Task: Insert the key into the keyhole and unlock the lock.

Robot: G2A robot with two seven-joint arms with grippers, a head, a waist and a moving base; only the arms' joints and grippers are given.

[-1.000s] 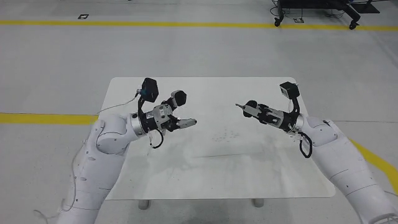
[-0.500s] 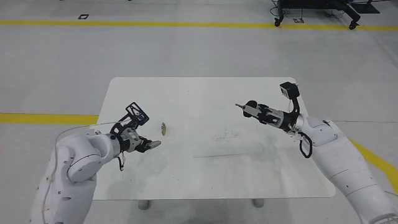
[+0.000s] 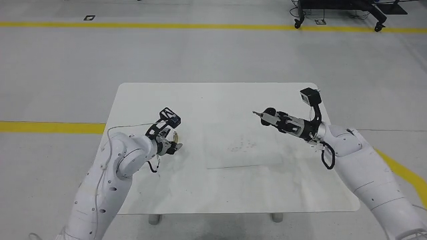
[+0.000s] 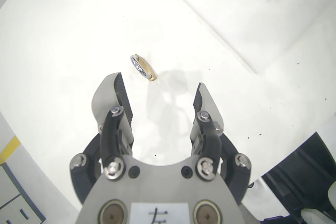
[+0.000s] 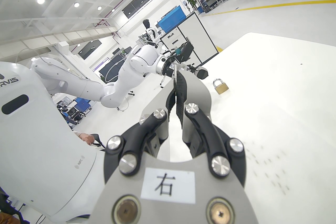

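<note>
My left pincer [image 4: 159, 80] hangs released just beside the lock [image 4: 143, 68], which rests on the desk [image 4: 78, 12]. My right pincer [image 5: 179, 78] is clenched on the key [image 3: 255, 113], well apart.

The lock [image 3: 175, 135] lies on the left half of the tabletop [image 3: 220, 100], about midway between the far and near edges. It is left of a thin sheet [image 3: 280, 153] laid over the centre-right area. The left gripper [image 3: 173, 147] is positioned just on the near side of the lock with its fingers parted, so the lock is just beyond the fingertips and not between them. The right gripper [image 3: 265, 117] is above the right half, well apart from the lock, and points toward the left edge with the key [image 3: 255, 113] projecting from its closed fingers.
</note>
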